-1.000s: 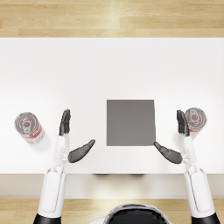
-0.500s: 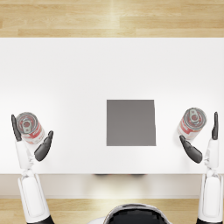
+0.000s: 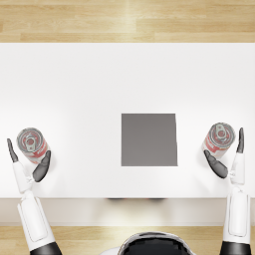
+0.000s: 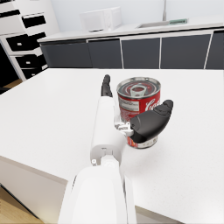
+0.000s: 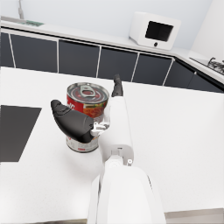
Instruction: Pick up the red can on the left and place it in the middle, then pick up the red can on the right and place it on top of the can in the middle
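The left red can (image 3: 32, 144) stands upright near the table's left end, also seen as the can (image 4: 138, 107) in the left wrist view. My left hand (image 3: 21, 169) sits beside it, fingers straight along its outer side, thumb (image 3: 42, 167) at its near side, not closed. The right red can (image 3: 219, 138), (image 5: 87, 111) stands at the right. My right hand (image 3: 234, 167) lies likewise, fingers (image 3: 240, 142) on the can's outer side and thumb (image 5: 72, 121) in front of it. A grey square mat (image 3: 149, 139) lies in the middle between them.
The white table (image 3: 127, 79) ends close to my arms at its front edge (image 3: 127, 198). Behind it runs a wooden floor. The wrist views show dark kitchen cabinets (image 4: 140, 50) and a white microwave (image 5: 155, 30) far behind.
Both arms have swung outward from beside the mat; each hand now flanks its can on the outer side. Over the last half second the left hand has shifted slightly further out and the right hand slightly nearer its can.
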`<state>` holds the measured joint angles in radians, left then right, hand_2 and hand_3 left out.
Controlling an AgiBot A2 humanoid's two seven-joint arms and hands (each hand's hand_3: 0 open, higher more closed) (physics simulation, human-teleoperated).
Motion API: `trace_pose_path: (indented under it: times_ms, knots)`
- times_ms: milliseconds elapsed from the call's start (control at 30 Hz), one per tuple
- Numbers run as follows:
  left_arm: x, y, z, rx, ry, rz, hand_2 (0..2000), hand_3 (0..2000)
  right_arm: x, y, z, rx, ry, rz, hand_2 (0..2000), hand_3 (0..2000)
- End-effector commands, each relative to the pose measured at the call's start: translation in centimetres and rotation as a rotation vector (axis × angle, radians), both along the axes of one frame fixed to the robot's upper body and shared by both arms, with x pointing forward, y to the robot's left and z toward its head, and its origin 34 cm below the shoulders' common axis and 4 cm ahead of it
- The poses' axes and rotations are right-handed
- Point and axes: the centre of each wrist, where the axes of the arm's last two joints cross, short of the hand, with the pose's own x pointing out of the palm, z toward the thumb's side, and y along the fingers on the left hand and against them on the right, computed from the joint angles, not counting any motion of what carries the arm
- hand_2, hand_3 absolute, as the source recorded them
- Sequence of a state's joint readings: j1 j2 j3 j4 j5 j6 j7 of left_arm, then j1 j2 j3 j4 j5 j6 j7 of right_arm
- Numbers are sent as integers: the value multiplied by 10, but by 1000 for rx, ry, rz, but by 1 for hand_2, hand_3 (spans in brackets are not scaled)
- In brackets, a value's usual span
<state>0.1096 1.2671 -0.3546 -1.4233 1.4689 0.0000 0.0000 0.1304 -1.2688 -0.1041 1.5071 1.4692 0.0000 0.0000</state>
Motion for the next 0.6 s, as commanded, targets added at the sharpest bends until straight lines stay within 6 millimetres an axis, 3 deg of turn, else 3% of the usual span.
trace_pose_path:
  times_ms: [33,67,133,433,600]
  knots:
    - [10,4,-20,-35,77,7,0,0,14,-2,-18,18,73,-12,0,0]
    - [21,3,-35,-62,138,1,0,0,27,-3,-36,29,151,-17,0,0]
    - [26,3,-37,-72,147,2,0,0,33,-6,-47,51,199,-38,0,0]
    - [38,5,-42,-111,165,18,0,0,45,-5,-57,88,234,-55,0,0]
    - [44,6,-44,-129,168,26,0,0,49,-2,-53,98,217,-43,0,0]
